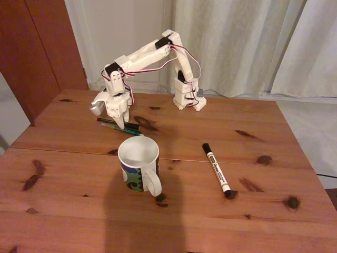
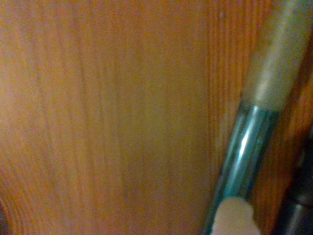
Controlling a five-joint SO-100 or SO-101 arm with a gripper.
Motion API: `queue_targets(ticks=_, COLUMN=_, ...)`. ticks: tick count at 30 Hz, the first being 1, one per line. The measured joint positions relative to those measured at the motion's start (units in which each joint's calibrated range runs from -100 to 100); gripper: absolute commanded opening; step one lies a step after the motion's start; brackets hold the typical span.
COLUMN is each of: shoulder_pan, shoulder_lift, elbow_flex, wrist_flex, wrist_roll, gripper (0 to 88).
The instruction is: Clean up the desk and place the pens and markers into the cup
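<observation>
Pens [image 1: 120,126] lie left–right; marker [image 1: 217,170] runs near–far, cap far.

Mug [image 1: 138,164] upright mid-worktop [image 1: 63,211]; marker [image 1: 217,170] flat to its right; two pens [image 1: 120,126] flat behind mug.

Fixed view faces the desk [image 1: 221,158] from front; wrist view hugs it.

A white plastic robot arm [image 1: 152,55] with black servo motors and red-and-white wires stands on its base at about one o'clock from the frame centre in the fixed view. It rises, bends at an elbow near twelve o'clock, then slopes down toward ten o'clock. Its white two-finger tool [image 1: 121,125] points straight down, tips at the worktop; whether the jaws are parted cannot be told.
</observation>
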State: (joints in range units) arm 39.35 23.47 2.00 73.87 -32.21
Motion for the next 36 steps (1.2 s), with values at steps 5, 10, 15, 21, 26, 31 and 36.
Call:
queue_targets(ticks=5, shoulder_pan=1.0, shoulder_lift=0.2, elbow_flex=-0.1, wrist_flex=-0.1, wrist_roll=1.9, gripper=14.4)
queue_targets(ticks=10, shoulder_pan=1.9, shoulder_lift=0.3, elbow_flex=-0.1, wrist_flex=-0.2, wrist_roll=3.3, gripper=14.0)
queue_targets(ticks=15, shoulder_pan=1.9, shoulder_lift=0.3, elbow_flex=-0.1, wrist_flex=-0.2, wrist_roll=3.4, gripper=14.0)
queue_targets(ticks=21, shoulder_pan=1.8, shoulder_lift=0.3, elbow_flex=-0.1, wrist_flex=-0.2, wrist_roll=3.4, gripper=14.0)
queue_targets(ticks=26, shoulder_pan=0.1, shoulder_lift=0.8, elbow_flex=0.1, wrist_flex=-0.2, wrist_roll=3.3, gripper=14.0)
queue_targets(ticks=31, shoulder_pan=0.4, shoulder_lift=0.7, elbow_flex=0.1, wrist_flex=-0.5, wrist_roll=1.1, gripper=13.9)
queue_targets(ticks=36, shoulder_pan=0.4, shoulder_lift=0.8, elbow_flex=0.2, wrist_flex=-0.5, wrist_roll=0.8, gripper=13.9)
